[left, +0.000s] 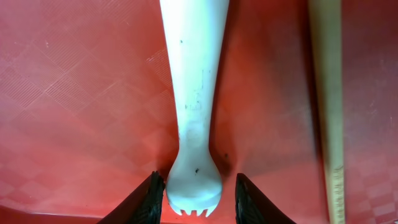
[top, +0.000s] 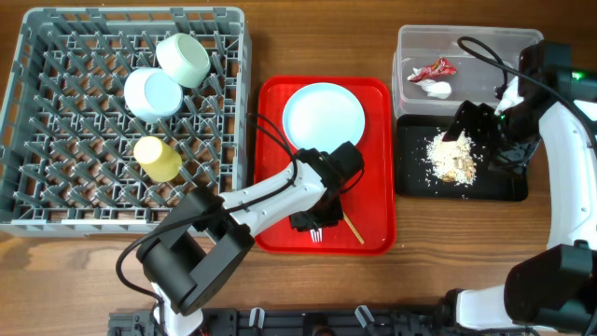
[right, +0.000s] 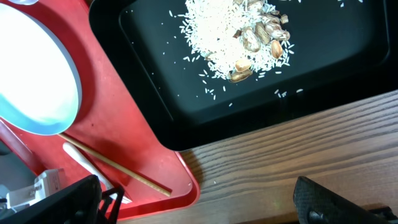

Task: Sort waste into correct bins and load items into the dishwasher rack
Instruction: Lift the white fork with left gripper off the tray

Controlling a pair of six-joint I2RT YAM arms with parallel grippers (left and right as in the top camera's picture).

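Left gripper [left: 198,183]: jaws parted narrowly, one finger on each side of the white fork's [left: 194,93] tine end; we see no firm clamp. The fork lies flat on the red tray [top: 378,187], mid-bench by the front edge. Its long axis runs roughly front-to-back, tines toward the front edge. The chopstick [left: 326,93] lies alongside, near parallel. Right gripper [right: 199,208]: jaws wide, empty, over the black tray [top: 504,187] near the right edge.
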